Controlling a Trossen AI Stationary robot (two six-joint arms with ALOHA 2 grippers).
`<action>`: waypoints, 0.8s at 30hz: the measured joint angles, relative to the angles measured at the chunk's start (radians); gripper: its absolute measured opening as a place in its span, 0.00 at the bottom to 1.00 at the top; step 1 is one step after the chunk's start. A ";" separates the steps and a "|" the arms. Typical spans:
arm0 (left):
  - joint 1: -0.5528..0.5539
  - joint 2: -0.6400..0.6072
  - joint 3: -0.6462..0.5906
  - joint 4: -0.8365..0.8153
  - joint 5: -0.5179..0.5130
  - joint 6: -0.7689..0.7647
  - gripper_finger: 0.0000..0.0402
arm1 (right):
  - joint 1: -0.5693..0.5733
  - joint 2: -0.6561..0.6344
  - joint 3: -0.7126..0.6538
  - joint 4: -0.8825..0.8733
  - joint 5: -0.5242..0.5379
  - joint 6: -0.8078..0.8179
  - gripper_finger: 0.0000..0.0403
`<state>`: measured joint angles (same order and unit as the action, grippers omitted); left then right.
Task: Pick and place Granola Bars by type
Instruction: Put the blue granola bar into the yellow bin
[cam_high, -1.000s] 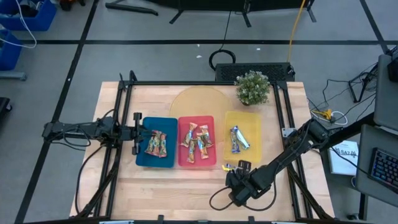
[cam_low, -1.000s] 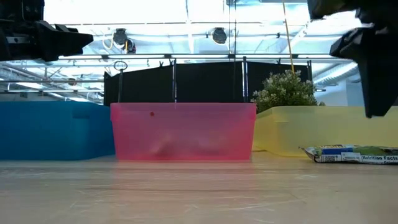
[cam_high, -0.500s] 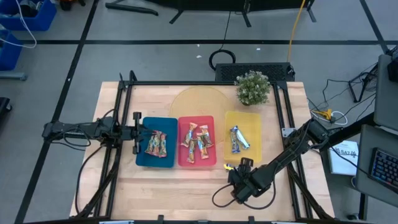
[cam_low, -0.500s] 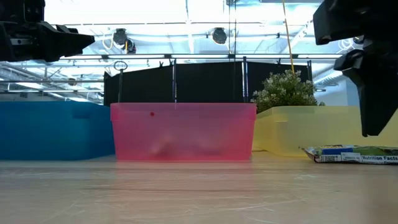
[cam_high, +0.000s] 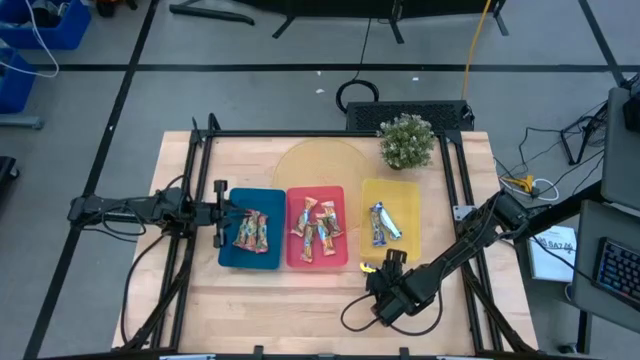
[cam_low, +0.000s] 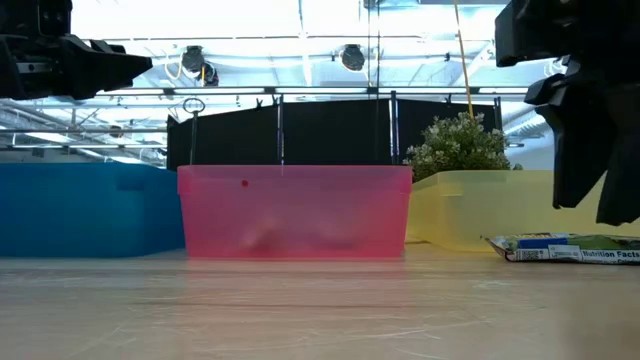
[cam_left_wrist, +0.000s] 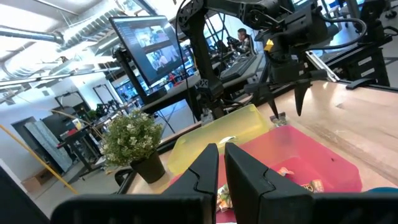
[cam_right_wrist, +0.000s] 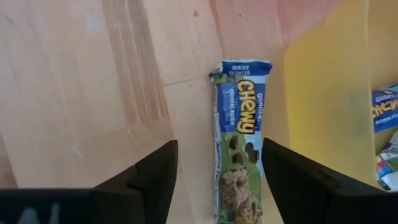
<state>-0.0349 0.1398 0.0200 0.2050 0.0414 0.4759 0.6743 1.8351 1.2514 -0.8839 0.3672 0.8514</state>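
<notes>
One blue-green wrapped granola bar (cam_right_wrist: 239, 162) lies flat on the wood, just off the yellow tray's near edge (cam_high: 366, 268), and also shows in the low view (cam_low: 565, 247). My right gripper (cam_right_wrist: 219, 146) hangs open above it, one finger on each side, touching nothing (cam_high: 390, 262). Red-green bars (cam_high: 250, 232) lie in the blue tray (cam_high: 232, 255). Orange-gold bars (cam_high: 315, 225) lie in the red tray (cam_high: 338, 258). Blue-silver bars (cam_high: 383, 223) lie in the yellow tray (cam_high: 405, 245). My left gripper (cam_high: 220, 213) waits shut at the blue tray's left edge (cam_left_wrist: 222, 165).
A potted plant (cam_high: 406, 140) stands at the table's far side, right of a round yellow mat (cam_high: 320, 160). The three trays sit side by side mid-table. Bare wood (cam_high: 280, 300) runs along the near edge. Black frame rails (cam_high: 190, 200) border both sides.
My right gripper has come down toward the bar on the table and shifted a little toward the yellow tray, staying open. The bar has not moved.
</notes>
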 joint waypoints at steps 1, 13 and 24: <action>0.000 0.000 0.000 0.000 0.000 0.000 0.09 | 0.000 0.000 0.000 -0.004 0.000 0.000 0.55; 0.000 0.000 0.000 0.009 0.000 0.018 0.09 | -0.008 0.000 -0.094 0.025 -0.003 0.006 0.56; 0.000 0.000 0.000 0.008 0.000 0.018 0.09 | -0.048 -0.007 -0.158 0.146 -0.096 -0.020 0.55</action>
<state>-0.0349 0.1398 0.0200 0.2131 0.0418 0.4941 0.6262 1.8282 1.0936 -0.7381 0.2710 0.8312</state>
